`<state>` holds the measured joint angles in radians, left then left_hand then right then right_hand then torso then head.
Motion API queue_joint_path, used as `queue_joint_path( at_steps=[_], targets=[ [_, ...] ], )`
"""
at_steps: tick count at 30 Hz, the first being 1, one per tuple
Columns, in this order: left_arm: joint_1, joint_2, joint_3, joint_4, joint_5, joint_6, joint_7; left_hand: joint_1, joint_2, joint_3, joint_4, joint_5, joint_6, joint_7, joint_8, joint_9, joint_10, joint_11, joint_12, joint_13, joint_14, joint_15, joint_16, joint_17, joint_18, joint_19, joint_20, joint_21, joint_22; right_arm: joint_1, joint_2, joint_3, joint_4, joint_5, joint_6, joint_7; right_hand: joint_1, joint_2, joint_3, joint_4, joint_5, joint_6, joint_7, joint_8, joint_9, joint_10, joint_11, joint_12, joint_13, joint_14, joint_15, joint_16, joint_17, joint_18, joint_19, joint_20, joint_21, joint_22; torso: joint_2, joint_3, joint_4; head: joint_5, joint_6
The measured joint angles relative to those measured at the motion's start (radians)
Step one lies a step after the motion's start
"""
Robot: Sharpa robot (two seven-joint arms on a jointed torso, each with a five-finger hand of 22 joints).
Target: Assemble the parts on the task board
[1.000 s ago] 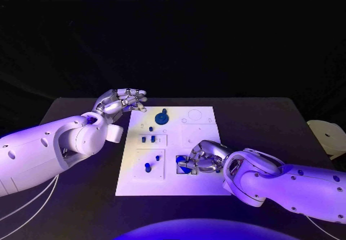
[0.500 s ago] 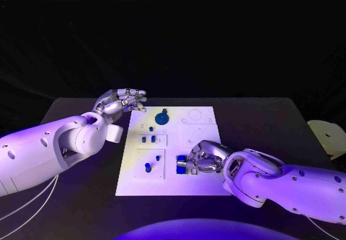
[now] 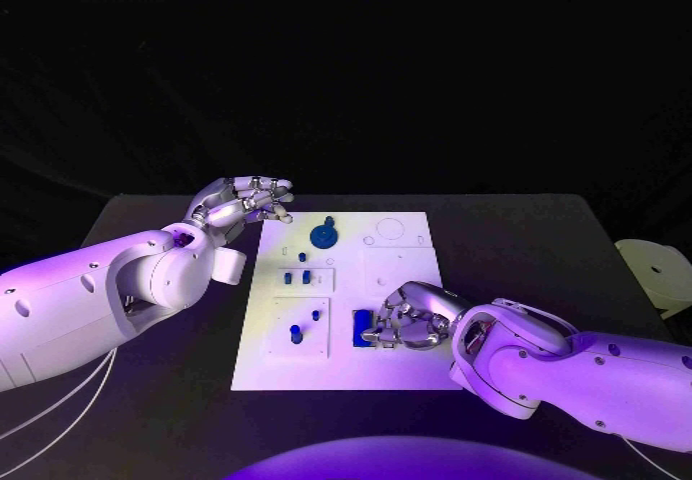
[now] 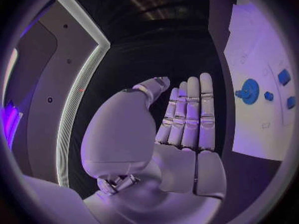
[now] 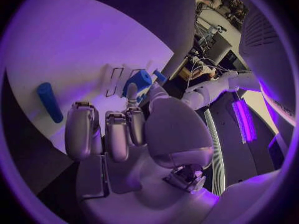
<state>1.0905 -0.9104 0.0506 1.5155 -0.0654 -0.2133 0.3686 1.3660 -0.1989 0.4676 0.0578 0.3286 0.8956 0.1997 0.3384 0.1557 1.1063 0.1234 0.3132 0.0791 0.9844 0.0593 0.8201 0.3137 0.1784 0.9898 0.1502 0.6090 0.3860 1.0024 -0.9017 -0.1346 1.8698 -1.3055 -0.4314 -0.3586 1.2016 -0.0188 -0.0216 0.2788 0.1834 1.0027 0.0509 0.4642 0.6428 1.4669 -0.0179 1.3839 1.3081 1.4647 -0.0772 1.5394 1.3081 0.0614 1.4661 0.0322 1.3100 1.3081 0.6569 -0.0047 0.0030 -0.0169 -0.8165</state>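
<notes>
The white task board [image 3: 389,270] lies in the middle of the table. My right hand [image 3: 411,318] hangs low over its near right part with fingers curled in and nothing showing between them. A long blue part [image 3: 362,327] lies flat on the board right at those fingertips; the right wrist view shows this blue part [image 5: 49,102] right at the fingers [image 5: 84,129]. A round blue part [image 3: 325,237] sits at the board's far end, and small blue pegs [image 3: 296,335] stand in a left panel. My left hand [image 3: 242,205] hovers off the far left corner, its fingers [image 4: 190,114] straight and holding nothing.
Two small blue pieces [image 3: 296,278] sit in a middle-left panel of the board. A pale object [image 3: 656,275] stands at the table's right edge. Dark table top [image 3: 534,250] stretches to the right of the board.
My right hand has barely moved, and the blue bar beside it shows at least as fully as before. The left arm has not moved.
</notes>
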Motion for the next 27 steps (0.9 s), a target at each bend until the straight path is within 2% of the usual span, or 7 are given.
queue_joint_path(
  at_steps=[4,12,18,20,22,25,27],
  targets=[
    [0.0,0.0,0.0,0.0,0.0,0.0,0.0,-0.001,0.001,0.0,0.0,0.0,0.0,0.0,0.0,0.0,0.0,0.0,0.0,0.0,0.0,0.0,0.0,-0.001,0.0,0.0,0.0,0.0,0.0,0.0,0.002,0.0,-0.008,-0.003,0.003,0.0,0.018,0.014,0.009,0.005,-0.002,0.0,0.0,0.0,0.0,0.0,0.0,0.0,0.0,0.0,0.0,0.0,0.0,0.0,0.0,0.0,0.005,0.0,0.0,-0.0006,0.0002,-0.002,0.0],
    [0.0,0.0,0.0,0.0,0.0,0.0,0.0,-0.001,0.001,-0.003,0.003,0.0,0.0,0.0,0.0,0.0,0.0,0.0,0.0,0.0,0.0,0.0,0.0,-0.001,0.0,0.0,0.0,0.0,-0.001,0.0,0.01,0.001,-0.022,-0.008,0.013,-0.003,0.025,0.021,0.018,0.005,0.001,0.003,-0.003,0.0,0.001,0.0,0.0,0.0,0.0,0.0,0.0,0.0,0.0,0.0,0.0,0.0,0.005,0.0,0.0,-0.0014,0.0019,-0.005,0.0],
    [0.0,0.0,0.0,0.0,0.0,0.0,0.0,-0.001,0.001,-0.003,0.003,0.0,0.0,0.0,0.0,0.0,0.0,0.0,0.0,0.0,0.0,0.0,0.0,-0.001,0.0,0.001,0.001,0.0,-0.001,0.002,0.014,0.003,-0.024,-0.01,0.024,-0.002,0.074,-0.002,0.031,-0.008,-0.002,0.003,-0.003,0.0,0.002,-0.002,-0.006,0.0,0.003,0.004,-0.004,0.0,0.0,0.0,0.0,0.0,0.005,0.0,0.0,-0.0018,0.0018,-0.002,-0.002],
    [0.0,0.0,0.0,0.0,0.0,0.0,0.0,-0.005,0.005,-0.003,0.003,0.0,0.0,0.0,0.0,0.0,0.0,0.0,0.0,0.0,0.0,0.0,0.0,-0.001,0.0,0.004,0.004,0.0,-0.002,0.003,0.014,0.004,-0.024,-0.012,0.026,-0.001,0.105,-0.008,0.044,-0.02,-0.051,0.006,-0.006,-0.003,0.002,0.0,-0.007,0.004,0.005,0.0,-0.007,0.0,0.0,0.0,0.0,-0.001,0.005,0.0,0.0,-0.0018,0.0018,-0.002,-0.002],
    [0.0,0.0,0.0,0.0,0.0,0.0,-0.001,-0.006,0.006,-0.003,0.003,0.0,0.0,0.0,0.0,0.0,0.0,0.0,0.0,0.0,0.0,0.0,0.0,-0.001,0.0,0.004,0.004,-0.004,-0.002,0.004,0.013,0.005,-0.024,-0.013,0.028,-0.001,0.131,-0.016,0.054,-0.028,-0.077,0.007,-0.007,-0.006,0.002,0.0,-0.007,0.006,0.005,0.0,-0.007,0.0,0.0,0.0,0.0,-0.007,0.005,0.0,-0.001,-0.0018,0.0018,-0.002,-0.002],
    [0.0,-0.001,0.0,0.0,0.0,0.0,-0.001,-0.006,0.006,-0.003,0.003,0.0,0.0,0.0,0.0,0.0,0.0,0.0,0.0,0.0,0.0,0.0,0.0,-0.001,0.0,0.004,0.004,-0.004,-0.002,0.003,0.008,0.003,-0.025,-0.015,0.033,-0.001,0.152,-0.023,0.059,-0.033,-0.081,0.007,-0.007,-0.006,0.002,0.0,-0.007,0.007,0.004,0.0,-0.007,0.0,0.0,0.0,0.0,-0.007,0.005,0.0,-0.001,-0.0012,0.0012,-0.002,-0.002],
    [0.0,-0.001,0.0,0.001,0.0,0.0,-0.001,-0.006,0.006,-0.003,0.003,0.0,0.0,0.0,0.0,0.0,0.0,0.0,0.0,0.0,0.0,0.0,0.0,-0.001,0.0,0.004,0.004,-0.004,-0.002,0.0,0.006,0.0,-0.029,-0.017,0.039,-0.005,0.161,-0.02,0.065,-0.039,-0.08,0.007,-0.006,-0.006,0.002,0.0,-0.007,0.008,0.004,0.0,-0.007,0.0,0.0,0.0,0.0,-0.007,0.005,0.0,0.0,-0.0012,0.0011,-0.001,-0.002]
  ],
)
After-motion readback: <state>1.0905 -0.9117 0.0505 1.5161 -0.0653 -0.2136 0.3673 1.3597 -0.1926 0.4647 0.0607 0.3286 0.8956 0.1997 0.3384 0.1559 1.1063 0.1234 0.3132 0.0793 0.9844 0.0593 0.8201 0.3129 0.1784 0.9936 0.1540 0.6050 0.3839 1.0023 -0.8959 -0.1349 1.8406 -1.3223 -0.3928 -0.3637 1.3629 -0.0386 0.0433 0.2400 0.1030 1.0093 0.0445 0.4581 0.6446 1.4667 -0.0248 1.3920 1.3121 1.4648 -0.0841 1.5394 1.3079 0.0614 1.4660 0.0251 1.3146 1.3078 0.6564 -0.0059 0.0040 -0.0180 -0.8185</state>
